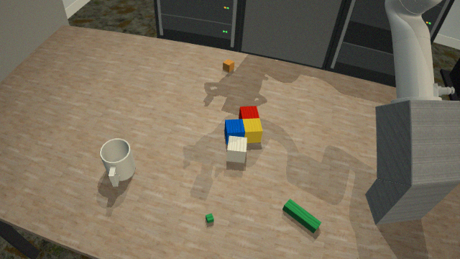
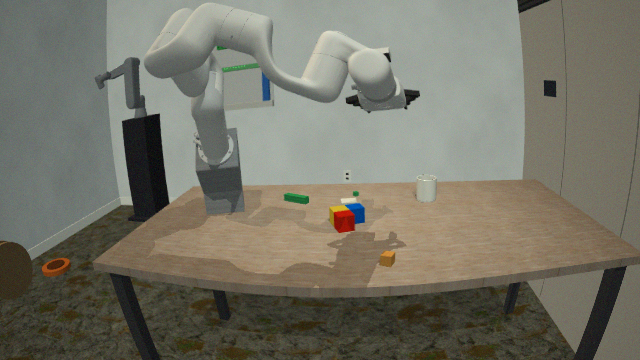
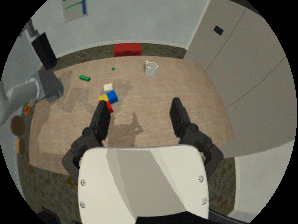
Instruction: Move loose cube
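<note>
A blue cube point(image 1: 234, 126) point(image 2: 357, 212) point(image 3: 112, 97), a yellow cube point(image 1: 253, 130) point(image 3: 103, 98) and a red cube point(image 1: 249, 112) point(image 2: 344, 221) point(image 3: 110, 107) form an L, with yellow at its bend. In the top view, the open corner lies left of red and behind blue. The loose white cube point(image 1: 236, 151) point(image 2: 348, 201) point(image 3: 108, 87) sits outside the L, on blue's side away from that corner; its exact gap to blue is hard to tell. My gripper point(image 2: 383, 102) point(image 3: 139, 106) is open and empty, high above the table.
A white mug point(image 1: 118, 162) point(image 2: 426, 188) point(image 3: 151, 69) stands left in the top view. A green bar point(image 1: 302, 216) point(image 2: 296, 198) point(image 3: 85, 78) and a tiny green cube point(image 1: 209, 218) point(image 2: 355, 193) point(image 3: 113, 68) lie on the near side there. An orange cube point(image 1: 228, 66) point(image 2: 387, 258) lies at the far side.
</note>
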